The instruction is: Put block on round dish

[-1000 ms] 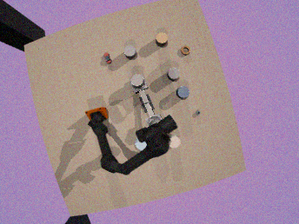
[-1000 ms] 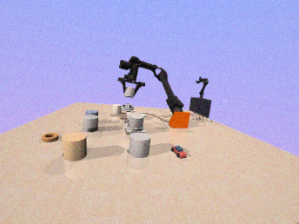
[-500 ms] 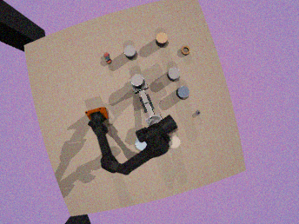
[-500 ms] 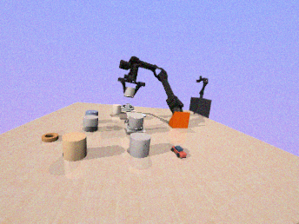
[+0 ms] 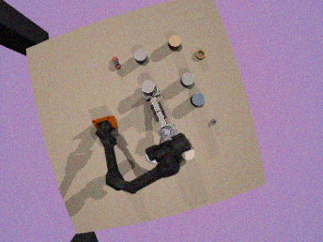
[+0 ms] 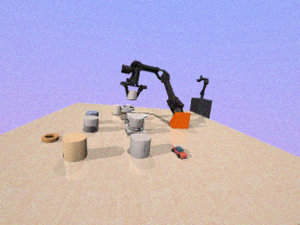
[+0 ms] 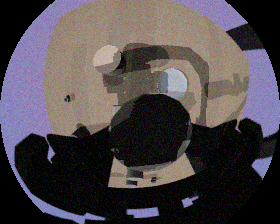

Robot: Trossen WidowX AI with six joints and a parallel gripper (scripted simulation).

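Note:
My gripper (image 6: pixel 132 91) is shut on a pale grey cup (image 6: pixel 132 96) (image 7: pixel 150 132), held high in the air; in the wrist view the cup looks dark. The arm hides it in the top view. The other grey cup (image 5: pixel 148 86) (image 6: pixel 136 121) stands on one end of the silver balance (image 5: pixel 158 111). The balance's opposite end has no cup on it; I cannot make out the block there. The pale round dish (image 7: pixel 172 83) lies past the held cup in the wrist view, and is mostly hidden under the arm in the top view.
A cream cylinder (image 5: pixel 189 155) (image 7: pixel 107 58) stands near the dish. Beyond are grey cylinders (image 5: pixel 140 54) (image 5: pixel 188 79), a blue one (image 5: pixel 198 99), a tan one (image 5: pixel 175 41), a wooden ring (image 6: pixel 50 140) and a red toy car (image 6: pixel 179 152). An orange block (image 6: pixel 180 120) stands by the arm's base.

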